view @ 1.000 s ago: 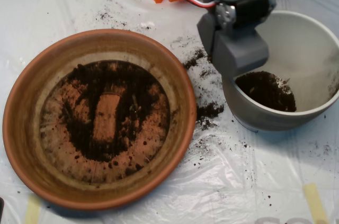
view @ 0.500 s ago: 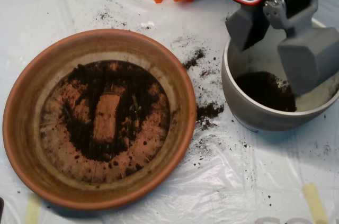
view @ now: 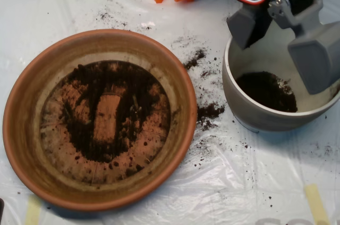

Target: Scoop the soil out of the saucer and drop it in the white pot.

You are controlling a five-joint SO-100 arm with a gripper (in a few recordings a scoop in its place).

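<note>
Jaws spread wide above white pot (view: pixel 255 118) holding soil (view: pixel 267 91).

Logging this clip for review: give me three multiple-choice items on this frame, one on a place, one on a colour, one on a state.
1. Where does spilled soil lie on the plastic sheet?
A. between saucer and white pot
B. below the saucer
C. right of the white pot

2. What colour is the saucer?
A. white
B. terracotta orange-brown
C. green

3. How is the claw?
A. spread open over the white pot
B. shut in the saucer
C. lying on the sheet

Answers: 1 A, dark clumps sit in that gap. 2 B, its rim shows it. 3 A, its two grey halves stand apart above the white pot.
</note>
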